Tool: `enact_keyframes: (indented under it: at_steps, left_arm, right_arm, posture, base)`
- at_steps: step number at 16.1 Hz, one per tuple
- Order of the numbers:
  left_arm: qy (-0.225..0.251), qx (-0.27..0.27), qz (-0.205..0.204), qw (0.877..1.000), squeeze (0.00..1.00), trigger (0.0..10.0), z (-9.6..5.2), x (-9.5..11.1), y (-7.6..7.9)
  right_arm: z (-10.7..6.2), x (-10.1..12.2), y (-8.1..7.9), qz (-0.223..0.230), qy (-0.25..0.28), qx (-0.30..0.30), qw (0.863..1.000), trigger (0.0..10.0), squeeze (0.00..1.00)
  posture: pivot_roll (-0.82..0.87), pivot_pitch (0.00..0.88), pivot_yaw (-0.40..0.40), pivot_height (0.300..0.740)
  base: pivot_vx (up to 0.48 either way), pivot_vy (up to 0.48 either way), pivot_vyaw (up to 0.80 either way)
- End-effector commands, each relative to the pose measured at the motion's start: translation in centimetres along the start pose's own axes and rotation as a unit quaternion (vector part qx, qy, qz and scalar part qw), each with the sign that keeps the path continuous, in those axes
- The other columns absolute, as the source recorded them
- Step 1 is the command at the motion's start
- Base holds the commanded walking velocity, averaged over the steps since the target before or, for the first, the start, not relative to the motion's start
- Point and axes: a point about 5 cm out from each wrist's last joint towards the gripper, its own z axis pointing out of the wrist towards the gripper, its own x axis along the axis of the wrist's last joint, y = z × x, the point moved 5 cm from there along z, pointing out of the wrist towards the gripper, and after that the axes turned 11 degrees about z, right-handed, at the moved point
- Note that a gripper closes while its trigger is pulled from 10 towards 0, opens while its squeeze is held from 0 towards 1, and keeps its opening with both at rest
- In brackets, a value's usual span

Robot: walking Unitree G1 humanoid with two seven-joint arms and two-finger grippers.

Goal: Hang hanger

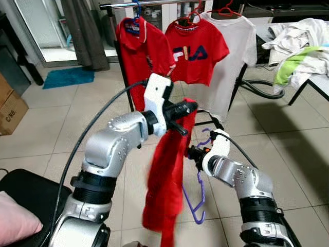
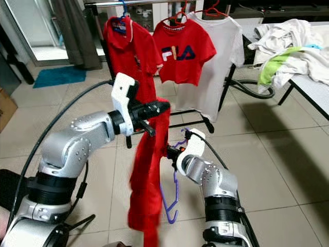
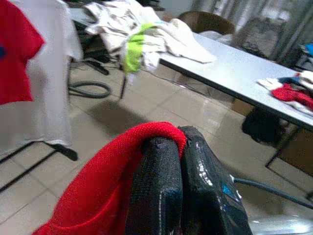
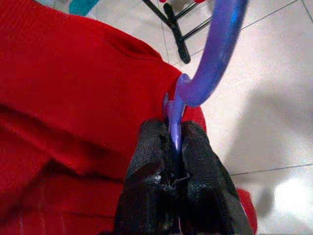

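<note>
Left gripper (image 1: 191,107) fingers clamp one red garment (image 1: 165,180), hanging mid-air. Right gripper (image 4: 172,142) fingers pinch one purple hanger (image 1: 196,198) beside it. Rack (image 1: 154,4) ahead carries three shirts.

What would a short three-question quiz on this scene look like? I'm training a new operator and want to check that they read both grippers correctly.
1. True or false: the left gripper is shut on the red garment.
2. What does the right gripper hold?
A. a white shirt
B. the purple hanger
C. nothing
3. How many garments already hang on the clothes rack, and what colours are they?

Key:
1. True. In the left wrist view its fingers pinch a fold of the red cloth.
2. B. The fingers clamp the hanger just below its hook.
3. Three: a red polo shirt, a red FILA shirt and a white shirt.
</note>
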Motion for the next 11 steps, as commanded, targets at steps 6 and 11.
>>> enact_keyframes:
  at_steps: [6, 11]
  left_arm:
    - [-0.007, 0.028, 0.017, 0.999, 0.0, 0.0, -1.3, 0.3, -0.6]
    - [-0.054, 0.14, 0.038, 0.988, 0.0, 0.0, -4.2, -1.2, -5.3]
  right_arm:
    - [-1.8, 5.9, 5.1, 0.087, 0.163, -0.158, 0.97, 10.0, 0.0]
    - [-6.3, 12.5, 5.1, 0.076, 0.325, -0.178, 0.925, 10.0, 0.0]
  posture:
    - [0.0, 0.0, 0.049, 0.74]
    - [-0.01, 0.0, 0.055, 0.74]
  base:
    - [0.0, 0.0, 0.0]
    - [0.0, 0.0, 0.0]
